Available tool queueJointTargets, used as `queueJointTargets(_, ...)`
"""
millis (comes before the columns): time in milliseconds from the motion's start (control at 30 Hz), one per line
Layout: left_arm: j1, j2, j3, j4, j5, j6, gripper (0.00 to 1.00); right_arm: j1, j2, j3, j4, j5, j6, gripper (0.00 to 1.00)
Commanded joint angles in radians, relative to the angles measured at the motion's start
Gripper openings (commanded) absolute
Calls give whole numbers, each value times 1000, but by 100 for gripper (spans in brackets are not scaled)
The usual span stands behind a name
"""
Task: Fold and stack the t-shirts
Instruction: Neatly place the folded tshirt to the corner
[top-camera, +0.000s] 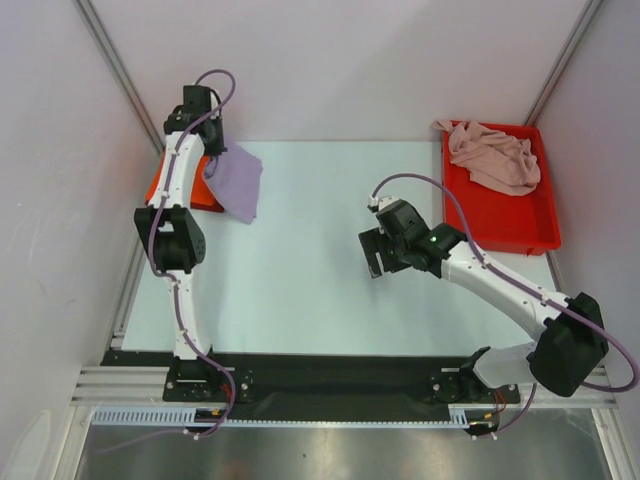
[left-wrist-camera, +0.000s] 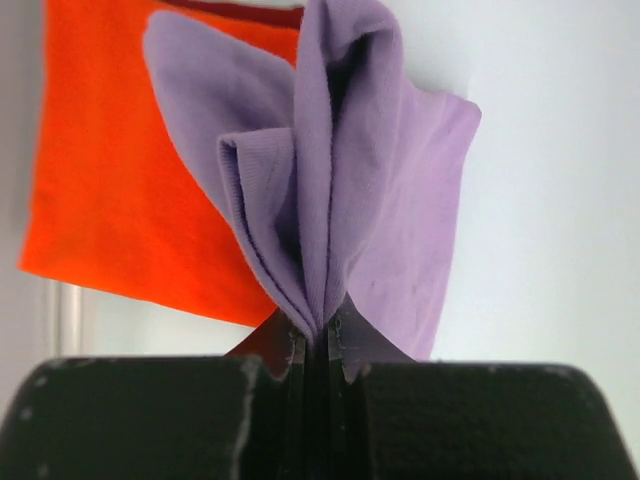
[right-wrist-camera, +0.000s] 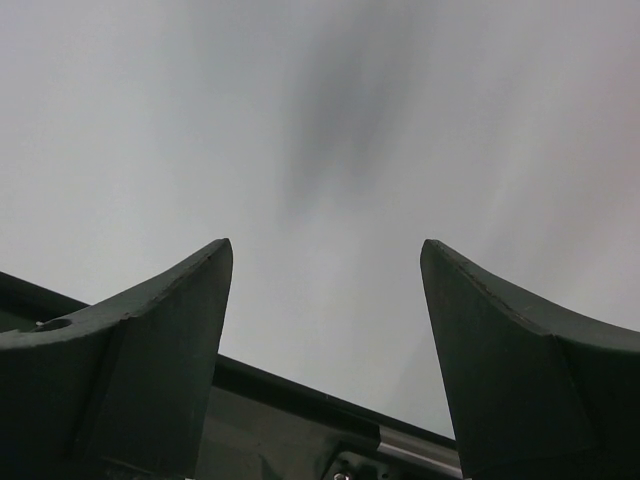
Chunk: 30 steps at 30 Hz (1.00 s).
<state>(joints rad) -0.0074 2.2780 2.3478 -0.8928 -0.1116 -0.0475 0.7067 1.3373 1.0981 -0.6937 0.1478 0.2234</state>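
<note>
In the top view, the red tray (top-camera: 540, 235) sits at the far right of the surface (top-camera: 310, 200). The pale pink t-shirt (top-camera: 495, 158) is heaped in the tray's far end, probably waiting its turn. Well to the left of the tray, at the opposite edge, the left tool (top-camera: 213, 157) holds the lavender t-shirt (top-camera: 238, 185) by its upper part. The cloth drapes partly over the flat orange-red t-shirt (top-camera: 160, 188), likely so it can be laid on that pile. The right tool (top-camera: 374, 252) hovers near the tray's left side, over bare surface.

In the left wrist view, this tool is clamped tight on a bunched fold of the lavender cloth. The orange-red shirt lies beneath, and a strip of the dark red t-shirt (left-wrist-camera: 240, 12) shows beyond it.

In the right wrist view, the tool is spread wide with nothing between its fingers, so it looks free to help.
</note>
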Motion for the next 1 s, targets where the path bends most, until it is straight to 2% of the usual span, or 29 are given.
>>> queueJointTargets(0,3,-38,87,46,-71,93,0,-7,43,32,19,-45,-28,81)
queueJointTargets(100,4,-45,90,57,-106,127,0,-22,79,62,8,-59,-50,81)
queueJointTargets(267,52,-26,117,78,-68,147,0,-35,105,91,3,-93,-64,81)
queueJointTargets(533,53,-41,105,172,-62,175,0,-39,154,120,2,-137,-42,80)
queueJointTargets(967,66,-40,122,213,-36,150,0,-39,172,102,14,-139,-30,80)
